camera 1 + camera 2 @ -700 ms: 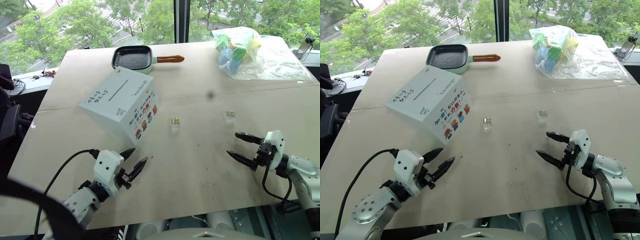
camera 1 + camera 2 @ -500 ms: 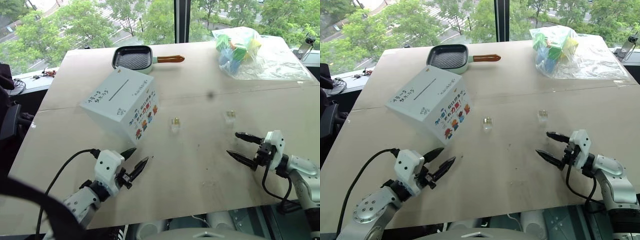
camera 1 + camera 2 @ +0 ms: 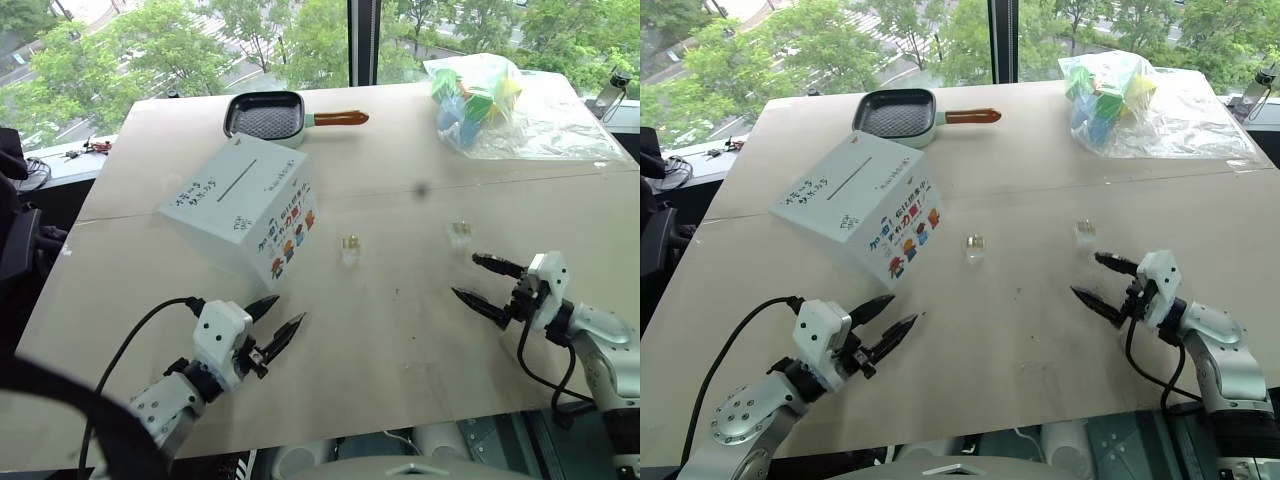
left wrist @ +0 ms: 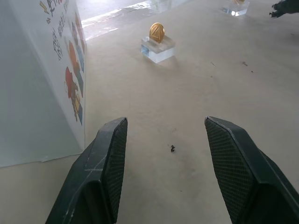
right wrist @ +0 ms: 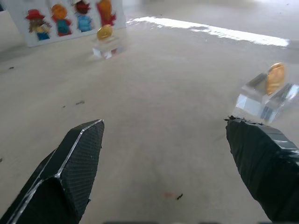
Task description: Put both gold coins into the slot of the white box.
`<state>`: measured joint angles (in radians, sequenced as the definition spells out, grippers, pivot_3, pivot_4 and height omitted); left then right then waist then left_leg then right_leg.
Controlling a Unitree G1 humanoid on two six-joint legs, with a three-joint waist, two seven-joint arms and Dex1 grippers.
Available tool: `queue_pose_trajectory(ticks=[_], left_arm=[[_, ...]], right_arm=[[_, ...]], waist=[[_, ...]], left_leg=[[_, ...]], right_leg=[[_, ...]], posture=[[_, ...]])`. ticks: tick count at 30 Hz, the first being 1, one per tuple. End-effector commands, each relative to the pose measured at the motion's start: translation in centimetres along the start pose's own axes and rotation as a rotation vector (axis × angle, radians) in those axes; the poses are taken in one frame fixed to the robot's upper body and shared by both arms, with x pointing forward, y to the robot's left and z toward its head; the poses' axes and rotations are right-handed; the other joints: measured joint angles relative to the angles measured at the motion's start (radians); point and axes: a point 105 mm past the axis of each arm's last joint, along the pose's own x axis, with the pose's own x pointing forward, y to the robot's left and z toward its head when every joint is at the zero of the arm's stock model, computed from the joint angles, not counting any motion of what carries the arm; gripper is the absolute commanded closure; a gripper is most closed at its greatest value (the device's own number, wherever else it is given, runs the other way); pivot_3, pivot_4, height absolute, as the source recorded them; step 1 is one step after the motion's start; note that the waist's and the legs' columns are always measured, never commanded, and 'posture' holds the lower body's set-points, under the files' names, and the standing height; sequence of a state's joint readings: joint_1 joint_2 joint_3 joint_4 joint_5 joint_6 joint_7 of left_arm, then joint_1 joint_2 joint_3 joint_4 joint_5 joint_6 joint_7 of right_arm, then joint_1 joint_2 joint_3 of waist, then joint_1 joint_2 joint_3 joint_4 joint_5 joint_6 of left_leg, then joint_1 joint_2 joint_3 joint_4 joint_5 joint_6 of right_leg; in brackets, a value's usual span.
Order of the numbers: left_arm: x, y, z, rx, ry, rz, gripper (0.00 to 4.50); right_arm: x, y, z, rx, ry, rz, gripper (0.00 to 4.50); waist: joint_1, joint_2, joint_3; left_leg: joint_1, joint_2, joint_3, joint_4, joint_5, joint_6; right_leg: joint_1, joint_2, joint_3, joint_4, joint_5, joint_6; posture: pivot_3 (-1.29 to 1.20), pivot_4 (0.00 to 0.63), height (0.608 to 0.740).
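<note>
Two gold coins [image 3: 351, 242] stand in clear holders [image 4: 158, 48] on the desk [image 3: 400, 330], at three o'clock from the white box [image 3: 240, 206]. Both hands (left hand [image 3: 275, 324], right hand [image 3: 480, 280]) hover open and empty.

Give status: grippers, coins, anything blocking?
Left gripper open, empty. Right gripper open, empty, short of the nearer gold coin. Both coins upright in clear holders, other coin beside white box. Nothing between.

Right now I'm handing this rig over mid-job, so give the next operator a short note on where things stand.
Left end effector: open, empty, low over the table near the white box.
Right end effector: open, empty, just short of the right coin.
Both coins stand upright in their clear holders; the left coin sits beside the box.
Slot faces up, unobstructed.
Done: nothing. Left: pick up and insert both coins.
</note>
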<state>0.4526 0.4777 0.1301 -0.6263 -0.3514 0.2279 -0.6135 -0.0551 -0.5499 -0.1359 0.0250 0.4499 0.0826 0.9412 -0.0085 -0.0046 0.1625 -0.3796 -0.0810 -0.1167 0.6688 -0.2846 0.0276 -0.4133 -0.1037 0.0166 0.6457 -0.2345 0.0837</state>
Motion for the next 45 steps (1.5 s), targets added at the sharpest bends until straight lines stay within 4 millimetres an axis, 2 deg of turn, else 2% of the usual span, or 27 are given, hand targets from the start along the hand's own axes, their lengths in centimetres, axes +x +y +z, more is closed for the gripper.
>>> queue_pose_trajectory(ticks=[1,4,9,11,14,20,25,30,36,40,42,45], left_arm=[[-0.2,-0.6,2.5,-0.005,-0.092,-0.078,1.82],[-0.4,-1.1,4.1,-0.030,-0.136,-0.152,1.82],[0.5,-1.5,6.2,0.023,-0.173,-0.219,1.82],[0.9,-1.7,6.9,0.042,-0.178,-0.240,1.82],[1.2,-1.7,7.3,0.078,-0.160,-0.248,1.82],[1.2,-1.6,7.6,0.074,-0.149,-0.238,1.82],[1.3,-1.6,7.6,0.075,-0.140,-0.228,1.82],[1.7,-1.5,8.1,0.038,-0.169,-0.212,1.82],[2.0,-1.8,9.4,-0.145,-0.271,-0.200,1.82],[2.2,-1.9,11.2,-0.307,-0.401,-0.226,1.82],[2.4,-2.0,12.3,-0.441,-0.491,-0.263,1.82],[3.0,-3.1,13.2,-0.595,-0.547,-0.369,1.82]], right_arm=[[0.9,-2.5,3.2,-0.060,-0.096,-0.149,0.04],[2.1,-3.3,4.4,-0.076,-0.116,-0.223,0.04],[4.3,-4.1,3.8,-0.097,-0.076,-0.344,0.04],[4.9,-3.9,3.2,-0.085,-0.059,-0.361,0.42],[5.0,-3.7,2.6,-0.068,-0.039,-0.390,1.47],[5.0,-3.9,1.6,-0.073,0.004,-0.403,4.38],[4.7,-4.6,1.8,-0.078,-0.004,-0.442,4.45],[4.7,-4.1,4.2,0.054,-0.133,-0.378,4.45],[5.6,-0.5,7.0,0.289,-0.245,-0.126,4.45],[6.4,3.8,9.6,0.477,-0.296,0.143,4.45],[6.5,6.5,11.2,0.570,-0.313,0.326,4.45],[6.4,9.9,13.6,0.666,-0.341,0.564,4.45]], waist=[[-0.002,0.000,0.000],[-0.002,0.000,0.000],[0.000,0.000,0.000],[-0.001,0.000,0.000],[-0.003,0.000,0.000],[-0.005,0.001,0.000],[-0.004,0.001,0.000],[-0.004,0.001,0.000],[-0.005,0.001,0.000],[-0.003,0.001,0.000],[-0.002,0.001,0.000],[-0.005,0.001,0.000]], left_leg=[[0.000,0.000,0.000,0.000,0.000,-0.001],[0.000,0.000,0.000,0.000,0.001,-0.002],[0.000,0.000,-0.001,0.000,0.002,-0.004],[0.000,-0.001,0.000,0.000,0.002,-0.004],[0.000,0.000,0.000,0.000,0.002,-0.004],[0.000,0.000,0.001,0.000,0.002,-0.004],[0.000,0.000,0.001,0.000,0.002,-0.004],[0.000,0.000,0.001,0.000,0.002,-0.004],[0.000,0.000,0.000,0.000,0.002,-0.004],[0.000,0.000,-0.001,0.000,0.002,-0.004],[0.000,0.000,-0.001,0.000,0.002,-0.004],[0.000,0.000,-0.001,0.001,0.002,-0.003]], right_leg=[[0.000,0.000,0.000,0.000,0.000,0.000],[0.000,0.000,0.000,0.000,0.000,0.000],[0.000,0.000,-0.001,0.000,0.000,0.000],[0.000,0.000,0.000,0.000,0.000,0.000],[-0.001,0.001,0.000,0.000,0.000,0.000],[-0.001,0.001,0.001,0.001,0.000,0.000],[-0.001,0.001,0.001,0.001,0.000,0.000],[-0.001,0.001,0.001,0.001,0.000,0.000],[-0.001,0.001,0.001,0.001,0.000,0.000],[-0.001,0.001,0.000,0.001,0.000,0.000],[-0.001,0.001,0.000,0.001,0.000,0.000],[-0.001,0.000,0.000,0.001,0.000,0.000]], posture=[[0.00,0.150,0.721],[0.00,0.150,0.721],[0.00,0.150,0.721],[0.00,0.150,0.721],[0.00,0.150,0.721],[0.00,0.150,0.721],[0.00,0.150,0.721],[0.00,0.150,0.721],[0.00,0.150,0.721],[0.00,0.150,0.721],[0.00,0.150,0.721],[0.00,0.150,0.721]])
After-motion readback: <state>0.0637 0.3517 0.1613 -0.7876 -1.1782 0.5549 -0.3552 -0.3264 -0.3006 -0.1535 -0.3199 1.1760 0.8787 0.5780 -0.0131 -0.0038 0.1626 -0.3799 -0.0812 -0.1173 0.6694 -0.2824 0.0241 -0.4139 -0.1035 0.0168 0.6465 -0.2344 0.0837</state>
